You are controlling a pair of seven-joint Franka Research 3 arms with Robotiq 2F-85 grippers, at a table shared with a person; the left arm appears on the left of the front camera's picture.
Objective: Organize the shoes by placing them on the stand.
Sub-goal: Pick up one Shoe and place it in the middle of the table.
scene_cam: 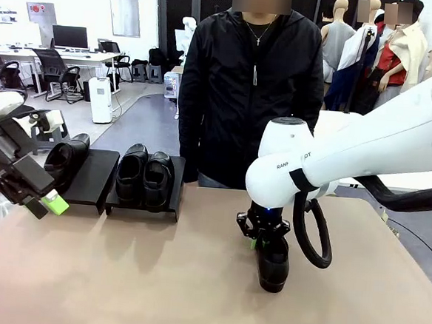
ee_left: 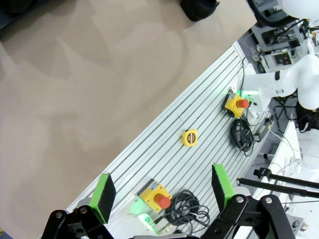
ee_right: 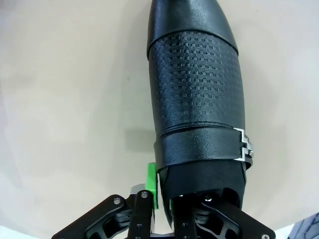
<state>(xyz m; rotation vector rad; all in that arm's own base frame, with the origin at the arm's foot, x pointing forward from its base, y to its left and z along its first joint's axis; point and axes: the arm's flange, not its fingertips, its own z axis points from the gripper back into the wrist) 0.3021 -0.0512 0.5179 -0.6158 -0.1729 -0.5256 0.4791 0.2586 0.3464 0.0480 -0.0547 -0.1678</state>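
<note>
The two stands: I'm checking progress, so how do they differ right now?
The right stand carries a full pair of shoes side by side; the left stand carries one shoe, with bare space beside it. The left stand sits nearer the left gripper. Both are low, black, and at the table's far edge.

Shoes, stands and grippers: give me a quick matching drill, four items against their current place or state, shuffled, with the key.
Items
1. lone shoe
2. right stand
3. left stand
4. left gripper

States
A. carries a full pair
B. open, holding nothing
C. on the tabletop, right gripper closing on its collar
D. carries one shoe

Pairs: 1-C, 2-A, 3-D, 4-B
</note>
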